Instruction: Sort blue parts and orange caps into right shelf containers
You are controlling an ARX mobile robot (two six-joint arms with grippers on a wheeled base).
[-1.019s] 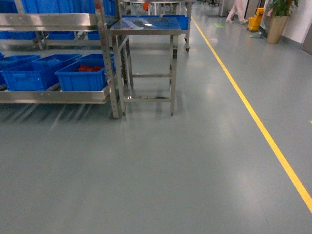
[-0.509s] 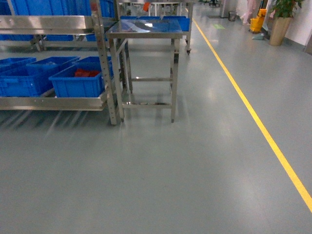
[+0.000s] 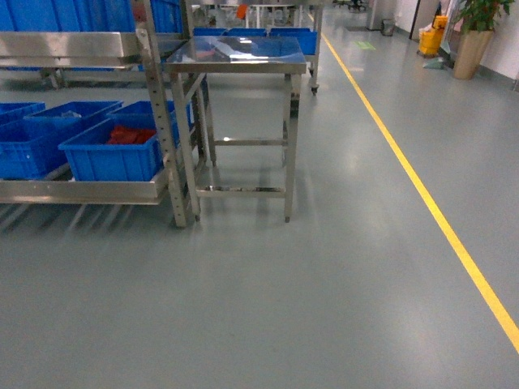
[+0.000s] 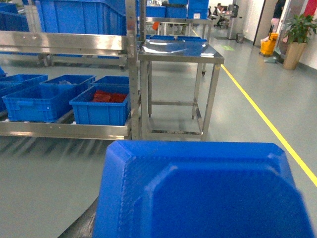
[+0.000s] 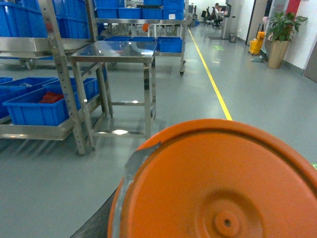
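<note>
Blue crates, the right shelf containers (image 3: pixel 105 160), stand on the low steel shelf at the left; they also show in the left wrist view (image 4: pixel 99 112) and the right wrist view (image 5: pixel 30 112). The nearest crate holds reddish pieces (image 3: pixel 128 134), too small to name. A blue part, held by the left gripper, fills the bottom of the left wrist view and hides that gripper's jaws. An orange cap, held by the right gripper, hides the right jaws in the same way. Neither gripper shows in the head view.
A steel rack (image 3: pixel 158 121) with an upper shelf of blue crates stands at the left, with a steel table (image 3: pixel 235 57) against it. A yellow floor line (image 3: pixel 422 186) runs along the right. A potted plant (image 3: pixel 474 32) and a yellow bucket (image 3: pixel 430 36) stand far back.
The rack, crates and table have come closer and lower in the head view. The walking person at the far back is gone from view.
</note>
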